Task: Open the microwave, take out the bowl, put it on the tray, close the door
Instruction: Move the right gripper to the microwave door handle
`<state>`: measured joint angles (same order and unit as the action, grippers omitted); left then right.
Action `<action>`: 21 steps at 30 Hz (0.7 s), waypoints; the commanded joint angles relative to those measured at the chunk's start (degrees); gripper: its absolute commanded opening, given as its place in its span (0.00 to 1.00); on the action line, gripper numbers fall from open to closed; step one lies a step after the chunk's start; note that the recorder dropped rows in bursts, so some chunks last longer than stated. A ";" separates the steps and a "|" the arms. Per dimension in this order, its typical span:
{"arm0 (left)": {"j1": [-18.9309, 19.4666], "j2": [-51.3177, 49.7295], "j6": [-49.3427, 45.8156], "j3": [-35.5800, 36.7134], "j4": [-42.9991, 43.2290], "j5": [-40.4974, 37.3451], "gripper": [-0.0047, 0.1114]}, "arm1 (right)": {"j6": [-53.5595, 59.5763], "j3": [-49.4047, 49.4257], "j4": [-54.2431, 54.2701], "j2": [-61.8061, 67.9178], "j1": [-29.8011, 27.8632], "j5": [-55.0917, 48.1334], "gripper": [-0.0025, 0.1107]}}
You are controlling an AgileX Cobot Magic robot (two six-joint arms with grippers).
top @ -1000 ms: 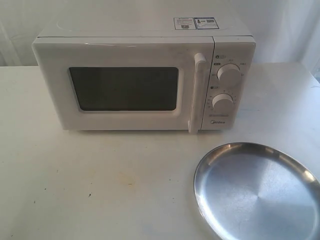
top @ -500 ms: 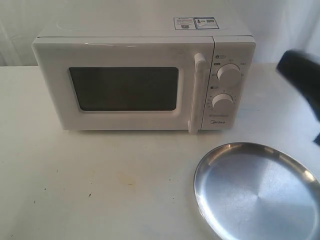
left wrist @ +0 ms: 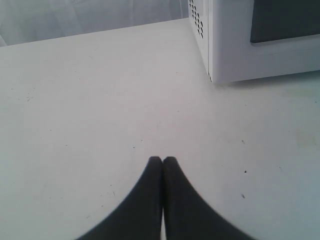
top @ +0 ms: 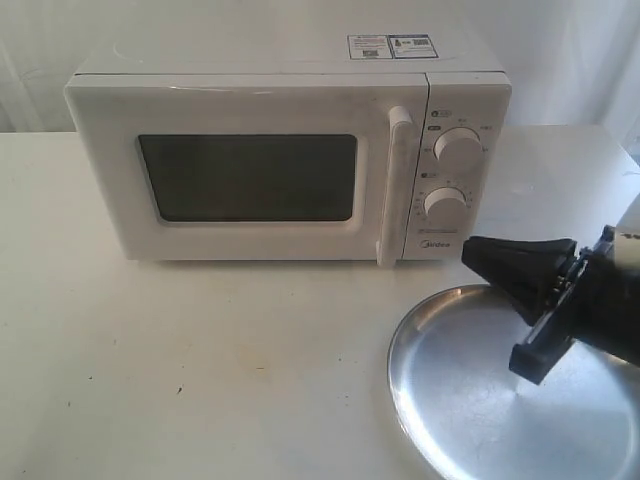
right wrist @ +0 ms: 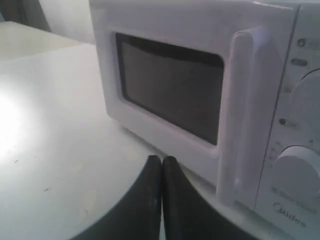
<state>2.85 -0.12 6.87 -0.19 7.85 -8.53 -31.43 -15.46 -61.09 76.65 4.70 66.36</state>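
The white microwave [top: 290, 150] stands at the back of the table with its door [top: 240, 175] closed; the vertical bar handle [top: 393, 185] is beside two round knobs. The bowl is hidden. The steel tray [top: 470, 400] lies at the front right. My right gripper [top: 472, 250] is shut and empty, hovering over the tray's far edge and pointing left toward the microwave's lower right corner. In the right wrist view that gripper [right wrist: 162, 159] faces the door [right wrist: 170, 90] and handle [right wrist: 245, 110]. My left gripper [left wrist: 162, 160] is shut over bare table, near the microwave's side [left wrist: 200, 30].
A white table [top: 200, 350] carries everything. A white curtain [top: 560, 50] hangs behind. Vent holes [left wrist: 196, 20] mark the microwave's side wall in the left wrist view.
The right arm has come in from the right edge and moved down and left, now over the tray near the microwave's front. Microwave and tray have not moved.
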 commanded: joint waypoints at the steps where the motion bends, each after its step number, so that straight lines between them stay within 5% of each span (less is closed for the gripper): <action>1: -0.14 0.12 0.29 0.19 -0.12 0.01 0.04 | 7.30 -0.18 9.02 6.15 0.24 3.60 0.02; 7: -0.14 0.12 0.29 0.19 -0.12 0.01 0.04 | 8.81 -5.05 12.65 14.25 4.83 3.51 0.02; 15: -0.14 0.12 0.29 0.19 -0.12 0.01 0.04 | 14.82 -14.59 20.36 20.24 14.72 -14.57 0.02; 21: -0.14 0.12 0.29 0.19 -0.12 0.01 0.04 | 17.32 -16.95 23.81 20.24 15.51 -13.88 0.04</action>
<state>2.85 -0.12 6.87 -0.19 7.85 -8.53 -15.90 -30.91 -38.72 96.80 19.99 52.80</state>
